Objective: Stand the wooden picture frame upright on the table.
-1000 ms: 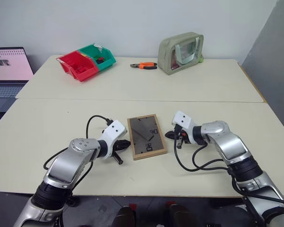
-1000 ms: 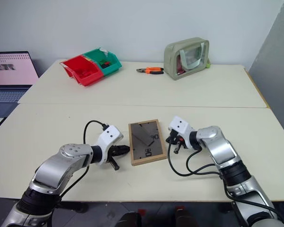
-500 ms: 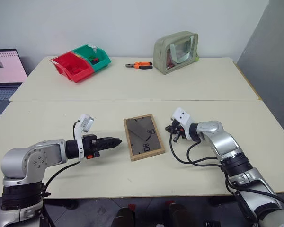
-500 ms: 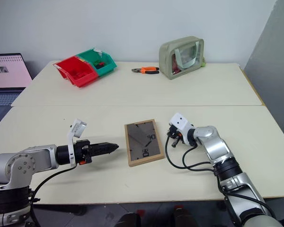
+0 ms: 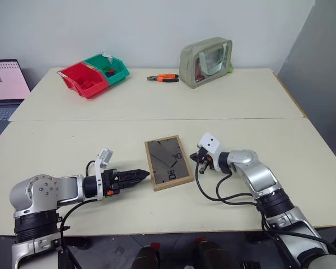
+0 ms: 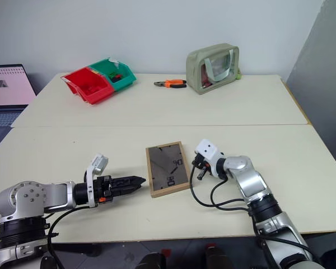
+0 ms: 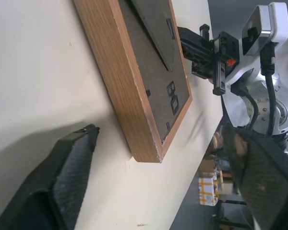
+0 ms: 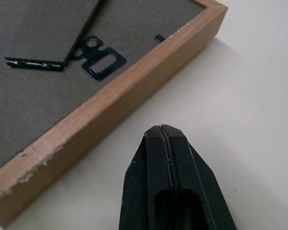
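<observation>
From the head camera, the wooden picture frame (image 5: 167, 162) lies flat, back panel up, on the near section of the table (image 5: 67, 145), about midway between its left and right edges and just short of the seam. The left gripper (image 5: 139, 176) lies low over the tabletop, pointing at the frame's near left corner, its tip just beside the wood and holding nothing. The right gripper (image 5: 199, 158) sits just beside the frame's right edge, pointing toward it. On the far section stand a red bin (image 5: 83, 80) and a green bin (image 5: 108, 68) near the far left corner, with orange-handled pliers (image 5: 163, 78) and an olive pouch (image 5: 205, 54) along the far edge. A laptop (image 5: 4, 84) stands beyond the table's left edge.

In the left wrist view, the left gripper's two fingers (image 7: 69, 177) stand wide apart and empty, the frame's corner (image 7: 146, 153) lying between and ahead of them. The right gripper (image 7: 201, 45) shows past the frame's far edge.

In the right wrist view, the right gripper's fingers (image 8: 167, 158) are pressed together with nothing between them, the tip near the frame's wooden edge (image 8: 110, 103) but apart from it, over bare tabletop.
</observation>
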Robot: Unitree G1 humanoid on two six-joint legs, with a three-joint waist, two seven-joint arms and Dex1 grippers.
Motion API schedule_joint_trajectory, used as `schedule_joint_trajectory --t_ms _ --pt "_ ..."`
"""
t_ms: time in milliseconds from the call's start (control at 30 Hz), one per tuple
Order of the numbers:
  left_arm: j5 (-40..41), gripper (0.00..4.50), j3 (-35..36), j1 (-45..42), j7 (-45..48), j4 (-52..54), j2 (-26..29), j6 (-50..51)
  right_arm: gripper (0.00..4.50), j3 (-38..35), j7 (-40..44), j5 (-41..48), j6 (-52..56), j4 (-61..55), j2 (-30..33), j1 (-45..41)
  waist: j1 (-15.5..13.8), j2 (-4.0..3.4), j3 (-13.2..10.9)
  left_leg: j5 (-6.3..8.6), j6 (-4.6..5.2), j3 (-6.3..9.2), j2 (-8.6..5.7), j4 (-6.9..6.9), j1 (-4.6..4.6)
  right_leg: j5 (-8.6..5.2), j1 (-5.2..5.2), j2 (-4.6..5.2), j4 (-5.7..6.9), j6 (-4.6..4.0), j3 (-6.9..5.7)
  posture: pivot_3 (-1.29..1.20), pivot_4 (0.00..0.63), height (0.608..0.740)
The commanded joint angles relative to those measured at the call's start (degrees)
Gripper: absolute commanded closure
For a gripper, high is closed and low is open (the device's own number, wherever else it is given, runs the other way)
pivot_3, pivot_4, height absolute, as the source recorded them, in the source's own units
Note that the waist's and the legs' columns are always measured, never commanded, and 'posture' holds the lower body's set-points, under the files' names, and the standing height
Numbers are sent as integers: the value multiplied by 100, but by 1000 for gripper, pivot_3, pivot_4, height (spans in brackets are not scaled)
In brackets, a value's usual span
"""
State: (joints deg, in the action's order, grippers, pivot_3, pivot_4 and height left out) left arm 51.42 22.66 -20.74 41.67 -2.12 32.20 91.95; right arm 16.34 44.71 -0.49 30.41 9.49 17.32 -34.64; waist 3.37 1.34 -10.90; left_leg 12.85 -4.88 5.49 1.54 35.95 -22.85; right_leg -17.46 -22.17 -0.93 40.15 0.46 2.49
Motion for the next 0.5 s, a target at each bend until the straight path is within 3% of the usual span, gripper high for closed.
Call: schedule_joint_trajectory --t_ms 33,233,500 --pt "75 9 -177 105 -97 -103 -73 55 4500 88 -82 26 114 -248 -94 16 -7 0 2 0 0 1 0 1 0 0 0 0 0 0 0 0 150 740" --pt "-40 9 -413 116 -273 -172 -507 31 4500 202 -226 89 452 -660 -301 119 -24 -13 14 0 0 1 -2 2 1 0 5 6 -1 1 2 0 150 740" --pt "232 9 -200 40 -760 15 -1282 55 4500 163 -483 186 1050 -1215 -520 294 -133 -21 24 0 0 1 -7 4 1 1 13 17 -9 6 2 0 150 740"
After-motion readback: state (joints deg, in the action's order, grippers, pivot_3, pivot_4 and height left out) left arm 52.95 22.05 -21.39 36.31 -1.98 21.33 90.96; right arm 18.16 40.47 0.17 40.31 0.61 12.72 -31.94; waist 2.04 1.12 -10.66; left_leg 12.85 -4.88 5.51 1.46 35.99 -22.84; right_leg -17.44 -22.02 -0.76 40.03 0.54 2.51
